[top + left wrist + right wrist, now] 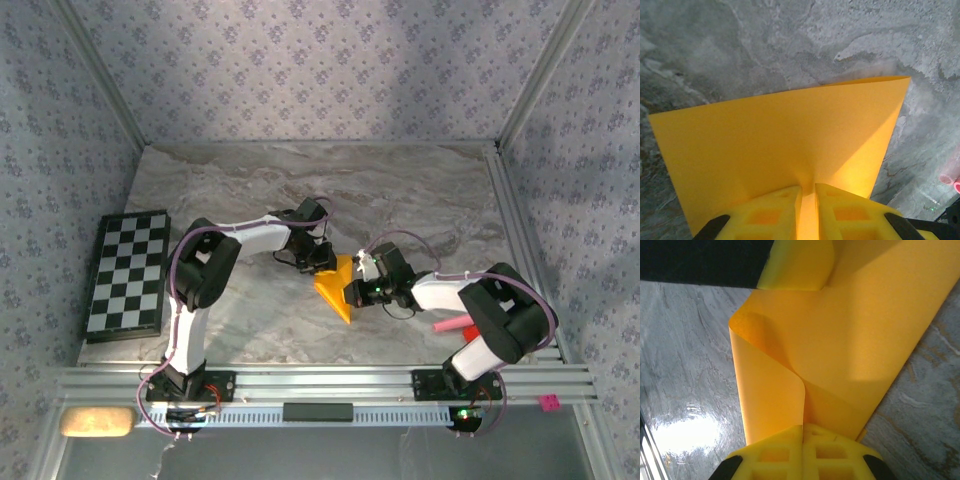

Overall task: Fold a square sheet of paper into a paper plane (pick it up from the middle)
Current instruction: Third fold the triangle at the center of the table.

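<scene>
Top external: both arms bent inward, meeting mid-table. Left gripper and right gripper flank orange-yellow paper sheet. Chequered board far left; pink stick partly behind right arm. Grips too small to read here.

Left wrist: yellow fingers clamped on sheet's near edge, sheet fanning out above marble table.

Right wrist: fingers pinched tight on sheet, which curls into loop at left. Sheet's top cut off; dark shape top-left unclear.
</scene>
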